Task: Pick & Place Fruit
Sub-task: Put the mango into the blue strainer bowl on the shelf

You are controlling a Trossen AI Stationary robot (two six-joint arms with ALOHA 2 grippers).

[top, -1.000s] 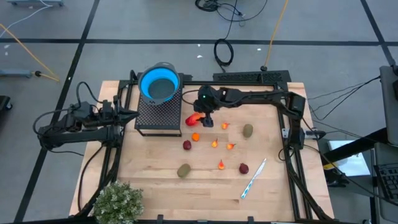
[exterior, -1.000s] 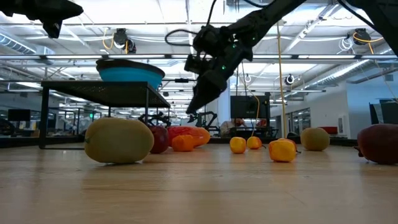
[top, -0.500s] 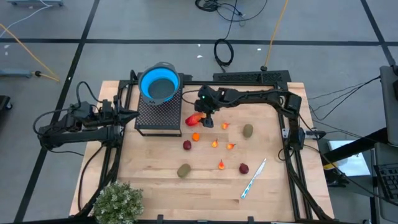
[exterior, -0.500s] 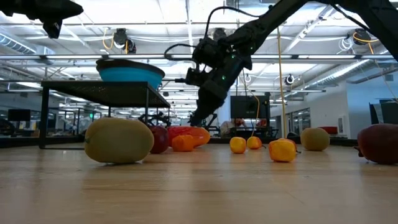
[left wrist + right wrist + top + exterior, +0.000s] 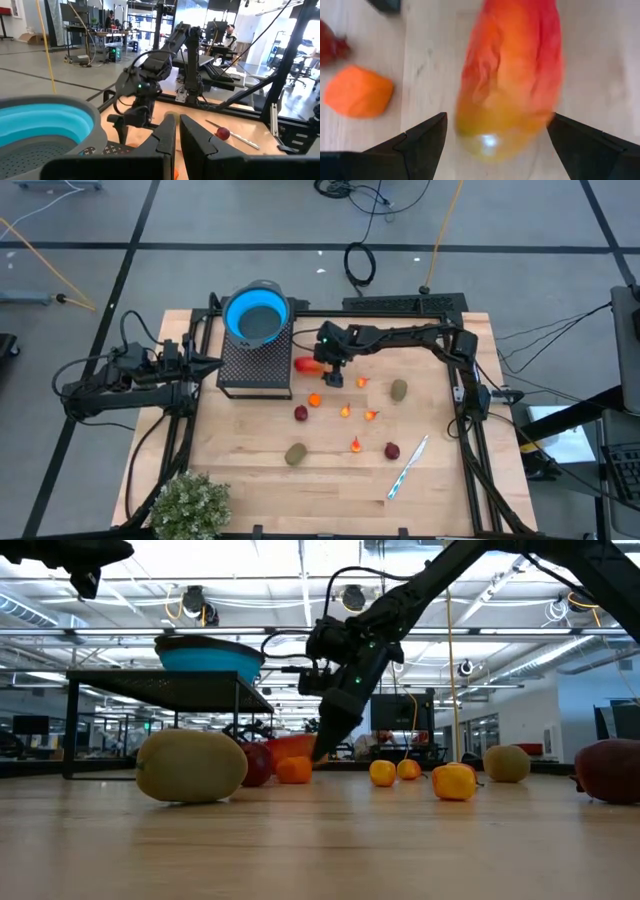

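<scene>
The elongated red-orange fruit [image 5: 512, 75] lies on the wooden table [image 5: 240, 465] beside a black mesh stand [image 5: 255, 362]. My right gripper [image 5: 497, 135] is open and slants down over its near end, one finger on each side; in the high view the gripper [image 5: 325, 366] covers part of the fruit [image 5: 304, 364]. A small orange fruit [image 5: 315, 400], dark red balls [image 5: 300, 413] [image 5: 392, 450], brown-green ovals [image 5: 296, 453] [image 5: 398, 390] and tiny orange bits [image 5: 356, 445] lie scattered on the table. My left gripper [image 5: 177, 140] is shut, level, at the table's left [image 5: 215, 363].
A blue bowl [image 5: 257, 317] sits on top of the mesh stand. A white-and-blue knife [image 5: 408, 467] lies at the near right, and a bushy green plant [image 5: 188, 505] stands at the near left corner. A black frame [image 5: 470, 420] runs along the table's edges.
My right gripper has come down toward the elongated red-orange fruit and rolled a little. Its open fingers now stand at the fruit's level in the low view and hide part of it.
</scene>
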